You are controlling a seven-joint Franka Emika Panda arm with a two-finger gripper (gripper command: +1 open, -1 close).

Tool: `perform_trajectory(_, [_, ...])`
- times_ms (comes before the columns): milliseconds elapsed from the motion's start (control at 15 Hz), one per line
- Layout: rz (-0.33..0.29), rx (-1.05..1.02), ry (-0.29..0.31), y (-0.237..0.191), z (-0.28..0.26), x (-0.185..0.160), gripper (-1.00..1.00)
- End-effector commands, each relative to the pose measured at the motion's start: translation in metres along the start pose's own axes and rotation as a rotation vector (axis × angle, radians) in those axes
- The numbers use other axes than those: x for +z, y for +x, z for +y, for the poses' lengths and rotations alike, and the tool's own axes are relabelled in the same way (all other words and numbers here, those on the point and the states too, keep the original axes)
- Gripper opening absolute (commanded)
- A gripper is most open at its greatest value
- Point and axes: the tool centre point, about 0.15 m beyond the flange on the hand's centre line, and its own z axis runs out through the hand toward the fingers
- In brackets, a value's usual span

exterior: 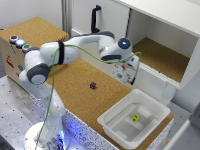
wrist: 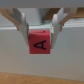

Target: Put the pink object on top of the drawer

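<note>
Cork-topped table (exterior: 75,82), open white cabinet (exterior: 160,40), perforated metal floor plate (exterior: 12,107).

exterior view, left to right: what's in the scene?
Drawer → small dark cube on the cork → end effector holding the pink object → white bin → open white cabinet.

Arm (exterior: 75,52) bent, raised; gripper (wrist: 41,39) clamped on pink object (wrist: 40,42).
</note>
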Motion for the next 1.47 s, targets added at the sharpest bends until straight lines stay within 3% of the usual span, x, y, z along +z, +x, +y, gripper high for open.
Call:
perform_trajectory(0, [-0.046, -0.151, -0.047, -0.008, -0.151, 0.031, -1.0])
perform_trajectory(267, [-0.065, -0.321, 0.054, 0.008, -0.25, 0.041, -1.0])
perform_trajectory(467, [-0.055, -0.44, 0.098, 0.024, -0.314, 0.052, -1.0])
perform_trajectory(733, [-0.038, -0.555, 0.205, 0.045, -0.388, 0.065, -1.0])
perform_trajectory(1133, [0.011, -0.716, 0.291, 0.072, -0.471, 0.067, -1.0])
perform_trajectory(1400, [0.012, -0.804, 0.399, 0.069, -0.527, 0.073, -1.0])
